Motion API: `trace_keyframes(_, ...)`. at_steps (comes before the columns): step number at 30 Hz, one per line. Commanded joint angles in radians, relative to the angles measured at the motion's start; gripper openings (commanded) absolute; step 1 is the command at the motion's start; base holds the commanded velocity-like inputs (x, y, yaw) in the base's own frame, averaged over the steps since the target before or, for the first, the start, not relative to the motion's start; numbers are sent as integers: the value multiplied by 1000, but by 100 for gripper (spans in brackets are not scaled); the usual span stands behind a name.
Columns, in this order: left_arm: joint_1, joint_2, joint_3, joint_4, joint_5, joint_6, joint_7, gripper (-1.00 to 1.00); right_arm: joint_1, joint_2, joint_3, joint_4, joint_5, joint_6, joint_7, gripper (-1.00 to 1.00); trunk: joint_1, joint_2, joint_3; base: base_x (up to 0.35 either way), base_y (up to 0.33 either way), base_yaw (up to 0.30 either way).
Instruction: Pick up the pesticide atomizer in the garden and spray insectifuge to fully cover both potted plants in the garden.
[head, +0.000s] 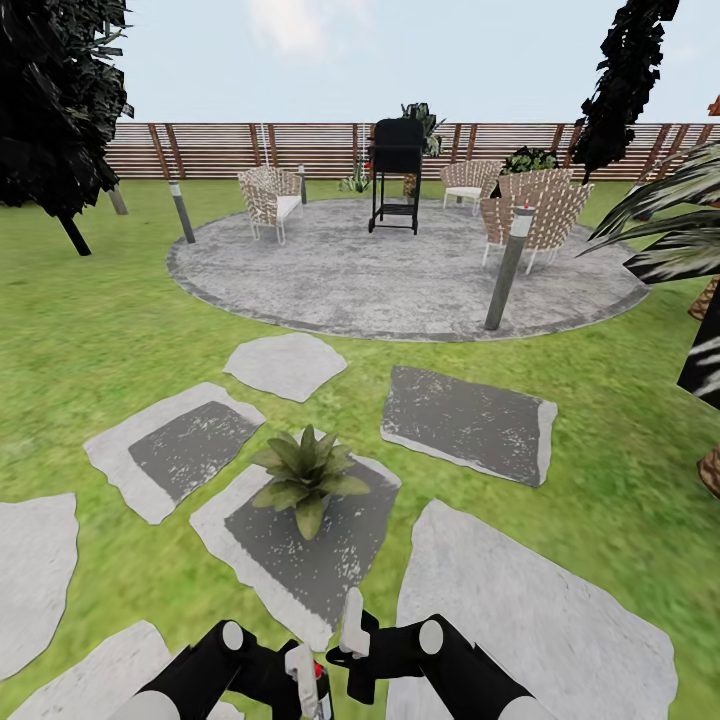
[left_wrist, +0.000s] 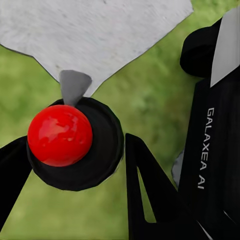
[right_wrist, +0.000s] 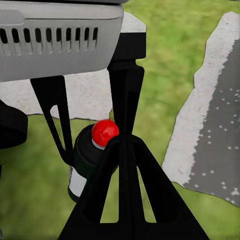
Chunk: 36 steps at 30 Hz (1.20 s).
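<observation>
pickup judged complete: left gripper (left_wrist: 70, 150) has its fingers closed on the pesticide atomizer (left_wrist: 60, 135), right gripper (right_wrist: 125, 150) finger gap cannot be told; one potted plant (head: 307, 473) stands just ahead on a near stepping stone (head: 330, 570), spraying outstanding.

Bright even daylight, soft blurred render — no strong shadows

One low speckled green rosette plant (head: 306, 472) sits at six o'clock. Three woven wicker chairs (head: 268, 199) ring one black barbecue grill (head: 396, 172) at twelve o'clock. Three grey bollard lights (head: 508, 265) stand.
</observation>
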Motion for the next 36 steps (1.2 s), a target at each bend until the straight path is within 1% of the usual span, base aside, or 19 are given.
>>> trace_keyframes(1, 0, 0, 1, -1, -10, -10, -1, -100, 0, 0, -1, -1, 10, -6, 0, -100, 0, 0, -1, 0, 0, 0)
trace_keyframes(15, -1, 0, 1, -1, -8, -10, -2, -100, 0, 0, -1, 0, 11, -6, 0, -100, 0, 0, -1, 0, 0, 0)
trace_keyframes(21, -7, -7, 1, -3, -8, -10, -4, -100, 0, -1, -1, 1, 12, -6, 0, -100, 0, 0, -1, 0, 0, 0)
trace_keyframes(27, -21, -8, 2, -3, -8, -9, -55, -100, 0, -1, -1, 1, 12, -6, 0, -100, 0, 0, -1, 0, 0, 0)
trace_keyframes(36, -26, -8, 4, -3, -6, -6, -63, -100, 0, -1, -2, 2, 12, -6, 0, -100, 0, 0, -1, 0, 0, 0)
